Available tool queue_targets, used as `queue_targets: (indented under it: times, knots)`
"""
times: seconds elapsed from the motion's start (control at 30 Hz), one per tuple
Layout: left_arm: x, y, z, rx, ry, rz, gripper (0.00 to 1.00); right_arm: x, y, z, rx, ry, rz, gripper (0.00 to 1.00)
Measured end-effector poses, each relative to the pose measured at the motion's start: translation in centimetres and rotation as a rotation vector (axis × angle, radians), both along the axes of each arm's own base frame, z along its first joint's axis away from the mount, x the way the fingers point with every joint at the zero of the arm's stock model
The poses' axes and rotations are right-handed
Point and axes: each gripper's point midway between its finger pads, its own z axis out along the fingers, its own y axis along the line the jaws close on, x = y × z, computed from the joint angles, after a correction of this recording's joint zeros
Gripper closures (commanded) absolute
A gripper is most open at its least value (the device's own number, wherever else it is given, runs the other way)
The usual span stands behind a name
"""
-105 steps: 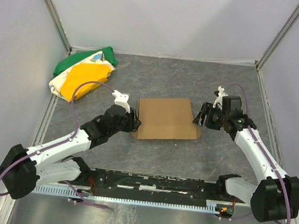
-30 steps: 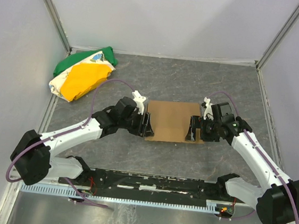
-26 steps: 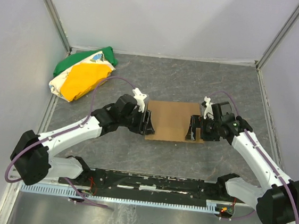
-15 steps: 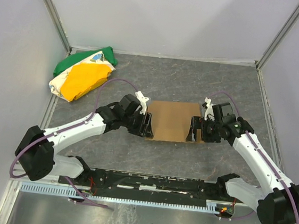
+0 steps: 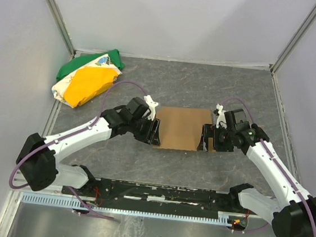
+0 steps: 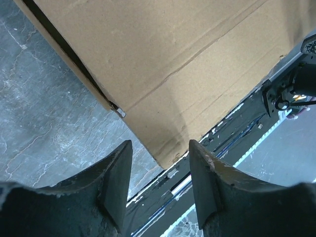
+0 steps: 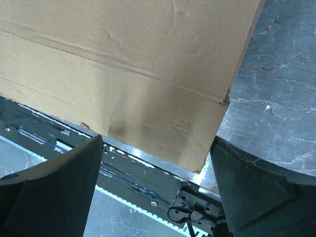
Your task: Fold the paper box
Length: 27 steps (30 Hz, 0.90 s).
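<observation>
Top external view first, and the grey marbled surface (image 5: 207, 84) fills the pen from wall to wall. Both arms are reaching in toward the middle of the frame: the left arm (image 5: 77, 138) sweeps up from the lower left, the right arm (image 5: 274, 165) from the lower right. Between them lies the paper box (image 5: 181, 127), plain brown cardboard, flat on the surface just below the centre of the frame, creases running across it. Well apart from it, up in the upper left corner, sits a green, yellow and white cloth bundle (image 5: 87, 80). Now the business ends: the left pincer (image 5: 155, 132) is right at the box's left edge, and the right pincer (image 5: 204, 138) is at its right edge, so the cardboard is bracketed from both sides. Over to the left wrist view: the two dark fingers (image 6: 116, 182) stand moderately apart, a corner of the cardboard shows in the gap between their tips, and nothing is pinched. Right wrist view: these fingers (image 7: 59, 182) are spread about as wide as they go, one at each lower corner of the frame, and a broad stretch of the box's edge spans the space between them, not clamped. Whether either set of tips actually touches the cardboard, I cannot tell.
</observation>
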Motion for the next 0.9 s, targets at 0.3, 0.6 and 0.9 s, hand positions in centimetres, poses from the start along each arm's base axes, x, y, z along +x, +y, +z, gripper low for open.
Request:
queue_targets:
  times: [0.3,0.6,0.9]
  knots:
    - [-0.6,-0.1,-0.9,0.014,0.042,-0.022,0.49,-0.4,0.0,-0.1,-0.006,0.014,0.007,0.08]
    - [-0.8,-0.2,-1.2,0.015,0.061,-0.033,0.5,-0.9,-0.2,-0.4,-0.04,0.04,0.012,0.13]
    - [-0.5,-0.3,-0.5,0.02,0.052,-0.039,0.5,-0.7,-0.2,0.6,-0.07,0.019,0.024,0.15]
